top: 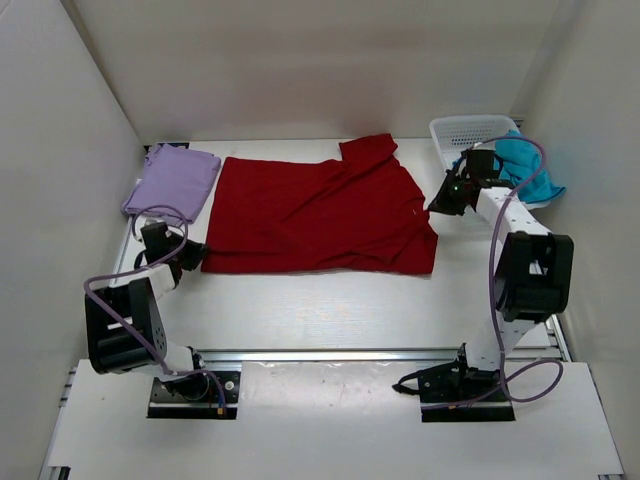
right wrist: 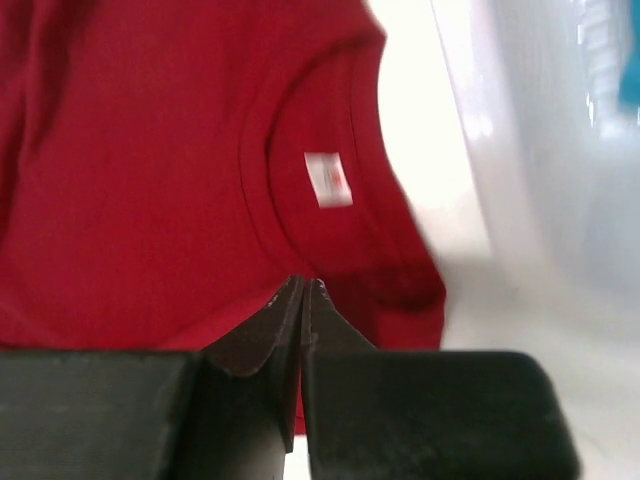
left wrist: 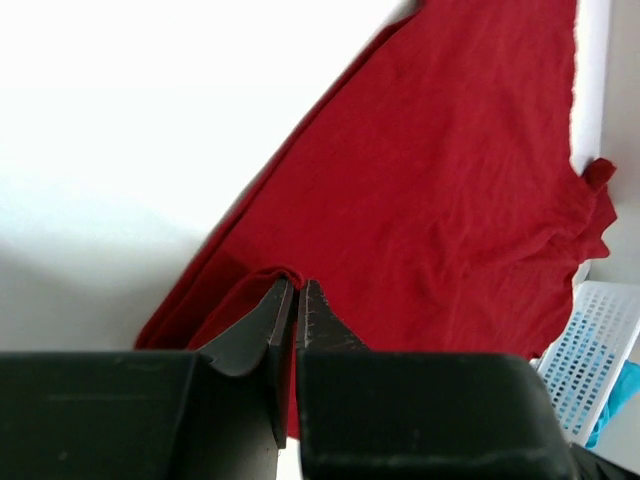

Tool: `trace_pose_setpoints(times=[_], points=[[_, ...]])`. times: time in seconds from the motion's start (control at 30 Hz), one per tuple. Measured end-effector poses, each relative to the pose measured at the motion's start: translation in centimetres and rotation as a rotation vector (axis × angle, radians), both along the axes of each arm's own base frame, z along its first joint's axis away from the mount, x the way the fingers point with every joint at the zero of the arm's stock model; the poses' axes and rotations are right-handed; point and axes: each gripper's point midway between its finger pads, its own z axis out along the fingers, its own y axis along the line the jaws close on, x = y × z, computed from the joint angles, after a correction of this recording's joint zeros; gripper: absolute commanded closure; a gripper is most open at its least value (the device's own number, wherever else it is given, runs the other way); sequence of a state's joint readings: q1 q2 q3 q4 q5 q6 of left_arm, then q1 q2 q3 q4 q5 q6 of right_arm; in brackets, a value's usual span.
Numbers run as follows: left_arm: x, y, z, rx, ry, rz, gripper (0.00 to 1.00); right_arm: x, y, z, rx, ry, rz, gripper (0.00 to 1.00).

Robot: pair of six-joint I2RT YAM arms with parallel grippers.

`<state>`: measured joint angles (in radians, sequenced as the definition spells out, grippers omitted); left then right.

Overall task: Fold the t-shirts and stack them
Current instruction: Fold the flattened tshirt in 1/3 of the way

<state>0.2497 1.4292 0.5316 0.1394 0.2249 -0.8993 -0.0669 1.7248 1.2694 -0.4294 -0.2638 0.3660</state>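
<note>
The deep red t-shirt lies spread flat across the middle of the table, its collar and white tag toward the right. My left gripper is at its near left corner, shut on a raised fold of the red hem between its tips. My right gripper hovers at the shirt's right edge just short of the collar, shut, with no cloth seen between its fingers. The lavender t-shirt lies folded at the back left. The teal t-shirt hangs crumpled over the basket.
A white lattice basket stands at the back right corner, close behind my right arm. White walls close in the table on the left, back and right. A metal rail runs along the near edge by the arm bases.
</note>
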Motion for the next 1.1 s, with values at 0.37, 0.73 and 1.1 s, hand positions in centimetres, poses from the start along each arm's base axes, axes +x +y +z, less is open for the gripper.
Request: trace_pose_setpoints(times=[0.37,0.73,1.1], points=[[2.6,-0.1,0.5,0.005,-0.026,0.002,1.00,5.1,-0.4,-1.5,-0.016,0.000,0.019,1.00],[4.7,0.1,-1.0,0.007,0.009,-0.001,0.84,7.8,-0.5,-2.6,-0.020,-0.012,0.025,1.00],[4.6,0.3,6.4,0.103,-0.166,-0.042,0.12,9.4,0.8,-1.9,0.001,-0.076,0.051,0.68]])
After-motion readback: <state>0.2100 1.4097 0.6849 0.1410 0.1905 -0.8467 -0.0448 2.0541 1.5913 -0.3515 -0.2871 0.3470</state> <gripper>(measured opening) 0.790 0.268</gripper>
